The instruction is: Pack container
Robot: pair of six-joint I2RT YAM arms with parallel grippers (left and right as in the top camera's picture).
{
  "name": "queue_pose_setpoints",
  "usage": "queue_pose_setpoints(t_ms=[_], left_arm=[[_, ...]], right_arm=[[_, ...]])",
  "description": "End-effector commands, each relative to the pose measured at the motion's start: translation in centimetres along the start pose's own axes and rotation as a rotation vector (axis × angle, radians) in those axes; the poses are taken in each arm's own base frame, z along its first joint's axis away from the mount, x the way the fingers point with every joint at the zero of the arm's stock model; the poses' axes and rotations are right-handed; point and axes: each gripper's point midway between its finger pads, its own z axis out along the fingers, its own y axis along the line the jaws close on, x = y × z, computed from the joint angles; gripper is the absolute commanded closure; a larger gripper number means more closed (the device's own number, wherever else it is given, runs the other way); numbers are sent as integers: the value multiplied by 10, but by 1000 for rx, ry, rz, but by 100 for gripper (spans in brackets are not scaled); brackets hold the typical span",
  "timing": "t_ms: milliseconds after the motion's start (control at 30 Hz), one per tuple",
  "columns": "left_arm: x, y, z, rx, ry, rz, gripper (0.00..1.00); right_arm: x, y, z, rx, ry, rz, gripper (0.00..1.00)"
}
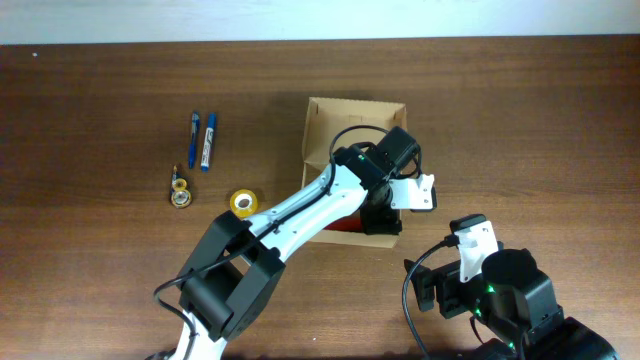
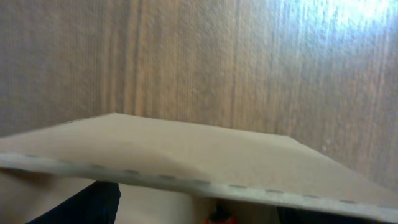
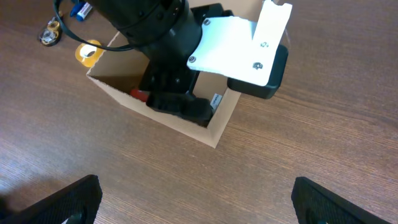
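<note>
Left gripper (image 3: 180, 104), nearest its wrist lens, is lowered inside the container (image 1: 325, 120). Its fingers stand apart and clamp nothing visible, with a red item (image 3: 138, 94) lying below them. The open-topped container sits mid-table. Right gripper (image 3: 199, 202) hovers near it, jaws wide and empty. Risk: on withdrawal, a finger may catch the cardboard wall and drag or tip the box. Tape roll (image 1: 241, 202) and pens (image 1: 205, 140) lie unpacked.

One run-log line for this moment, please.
phase: packing | left hand: inside container, grip unclear | right hand: open, above table | red item in container | blue pens, yellow tape roll outside on table
</note>
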Motion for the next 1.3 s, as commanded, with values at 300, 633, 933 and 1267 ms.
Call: queue_pose_setpoints(t_ms=[300, 633, 933, 1267], left_arm=[[-3, -14, -81, -46, -27, -36, 20], [40, 9, -117, -199, 94, -295, 20], [118, 60, -137, -178, 61, -715, 21], [156, 30, -84, -33, 79, -854, 21]], right_arm=[[0, 0, -1, 3, -7, -8, 1], [0, 0, -1, 3, -7, -8, 1], [0, 0, -1, 3, -7, -8, 1], [0, 0, -1, 3, -7, -8, 1]])
